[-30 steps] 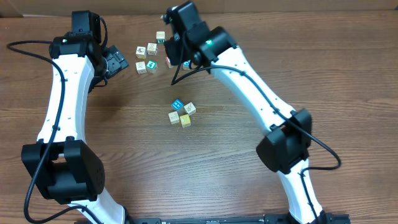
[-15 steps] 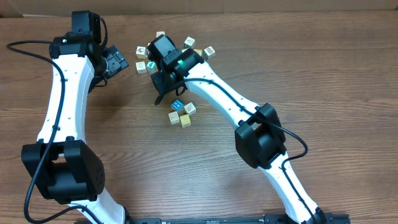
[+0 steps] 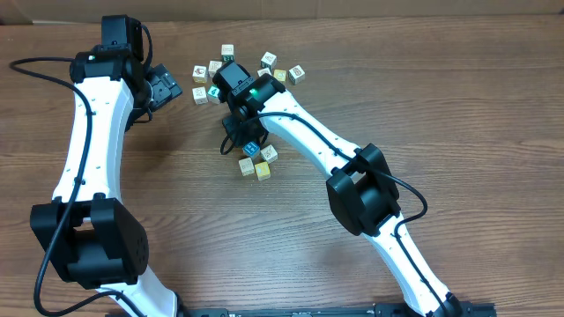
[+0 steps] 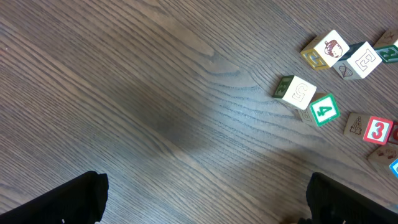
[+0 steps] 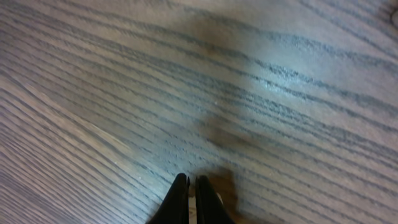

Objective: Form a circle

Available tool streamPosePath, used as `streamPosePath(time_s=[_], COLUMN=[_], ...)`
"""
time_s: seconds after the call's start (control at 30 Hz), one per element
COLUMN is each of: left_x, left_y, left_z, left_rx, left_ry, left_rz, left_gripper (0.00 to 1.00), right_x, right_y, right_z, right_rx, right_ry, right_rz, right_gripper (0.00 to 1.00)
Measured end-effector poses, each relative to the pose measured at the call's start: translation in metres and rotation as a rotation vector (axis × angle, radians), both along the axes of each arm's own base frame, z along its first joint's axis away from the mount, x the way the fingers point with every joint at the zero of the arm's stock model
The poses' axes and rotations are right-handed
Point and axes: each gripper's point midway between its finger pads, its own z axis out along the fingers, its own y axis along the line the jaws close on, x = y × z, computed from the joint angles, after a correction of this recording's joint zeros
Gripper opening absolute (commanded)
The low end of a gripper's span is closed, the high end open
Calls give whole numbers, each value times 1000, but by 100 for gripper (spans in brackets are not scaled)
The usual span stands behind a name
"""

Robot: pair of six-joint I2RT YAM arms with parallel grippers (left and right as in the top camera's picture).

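The circle is a tight group of cubes mid-table: a blue cube [image 3: 251, 148], two whitish cubes [image 3: 269, 153] [image 3: 247, 165] and a yellow cube [image 3: 263, 171]. My right gripper [image 3: 236, 136] hangs low, just behind and left of the blue cube. In the right wrist view that gripper [image 5: 189, 200] is shut with nothing between its fingers, and only bare wood shows ahead. My left gripper [image 3: 164, 88] stays at the back left. It is open in the left wrist view [image 4: 205, 211], with nothing between its fingers [image 4: 74, 199].
Loose cubes lie scattered at the back: some near my left gripper [image 3: 201, 93] [image 3: 215, 68], others further right [image 3: 268, 60] [image 3: 296, 74]. The left wrist view shows a green "4" cube [image 4: 324, 109] and a red "3" cube [image 4: 377, 129]. The right arm [image 3: 308, 141] arches over the table's middle.
My right arm swung forward and left from the back scatter, coming down beside the tight group of cubes. The left arm has not moved.
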Motion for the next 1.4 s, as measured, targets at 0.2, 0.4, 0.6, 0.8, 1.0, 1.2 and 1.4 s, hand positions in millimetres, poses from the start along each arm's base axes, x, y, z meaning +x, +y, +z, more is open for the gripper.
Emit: streamPosePath(time_s=[0.2,0.4,0.6,0.8,1.0,1.2,1.4], left_x=[0,0,0,0,0,0,0], left_y=[0,0,0,0,0,0,0], left_z=[0,0,0,0,0,0,0], left_rx=[0,0,0,0,0,0,0], left_ry=[0,0,0,0,0,0,0], left_rz=[0,0,0,0,0,0,0], left_gripper=[100,100,100,99,100,100,100], right_x=[-4,-6,-6,-8,-8,3,3], right_y=[-3,-7,-8,-10,-10,0,1], right_z=[-1,-3,-3,-3,-3,0,6], right_rx=[-14,-33,-36,-43,-43,-3,3], right_ry=[16,26,24,33,33,-14,-15], right_rz=[-1,-3,-3,-4,-4,-4,-3], right_gripper=[4,4,4,4,4,5,5])
